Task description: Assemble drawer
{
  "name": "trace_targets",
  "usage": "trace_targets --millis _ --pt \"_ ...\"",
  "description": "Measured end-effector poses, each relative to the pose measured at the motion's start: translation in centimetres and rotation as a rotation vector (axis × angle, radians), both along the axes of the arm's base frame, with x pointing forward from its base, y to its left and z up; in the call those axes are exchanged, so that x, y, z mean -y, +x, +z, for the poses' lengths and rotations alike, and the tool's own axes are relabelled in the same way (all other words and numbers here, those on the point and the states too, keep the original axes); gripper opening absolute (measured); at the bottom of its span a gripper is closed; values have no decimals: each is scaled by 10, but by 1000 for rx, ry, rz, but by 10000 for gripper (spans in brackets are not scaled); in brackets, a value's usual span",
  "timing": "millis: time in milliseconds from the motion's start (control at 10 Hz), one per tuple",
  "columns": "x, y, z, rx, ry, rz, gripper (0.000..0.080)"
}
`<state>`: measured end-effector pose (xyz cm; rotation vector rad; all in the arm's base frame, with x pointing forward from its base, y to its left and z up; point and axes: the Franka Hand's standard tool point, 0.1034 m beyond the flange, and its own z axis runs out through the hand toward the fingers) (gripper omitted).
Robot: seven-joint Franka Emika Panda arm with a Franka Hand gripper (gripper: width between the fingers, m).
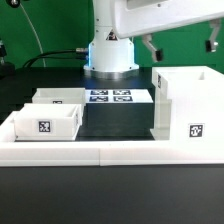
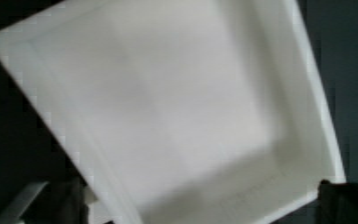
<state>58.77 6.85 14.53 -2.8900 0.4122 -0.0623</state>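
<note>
The tall white casing (image 1: 186, 105) of the drawer stands at the exterior view's right, with a black-and-white tag (image 1: 196, 131) on its front. Two small open-top trays sit at the left: one in front (image 1: 45, 122) with a tag, one behind it (image 1: 60, 97). My gripper (image 1: 180, 46) hangs above the casing, open and empty, its fingers spread wide. In the wrist view a large white tilted surface of the casing (image 2: 176, 100) fills the frame. The dark fingertips (image 2: 345, 200) show at either side of it, and the gripper (image 2: 194, 208) holds nothing.
The marker board (image 1: 110, 97) lies flat on the black table between the trays and the casing, in front of the robot's base (image 1: 110, 55). A long low white border wall (image 1: 110, 152) runs along the front.
</note>
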Motion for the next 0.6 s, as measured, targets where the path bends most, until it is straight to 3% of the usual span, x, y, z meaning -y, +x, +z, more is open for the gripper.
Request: trace_targets --millis 100,500,600 --pt "12 -1 -2 36 -8 51 649" --pt "12 -1 -3 61 -27 199 649" --pt "18 -6 -4 37 -57 222 649"
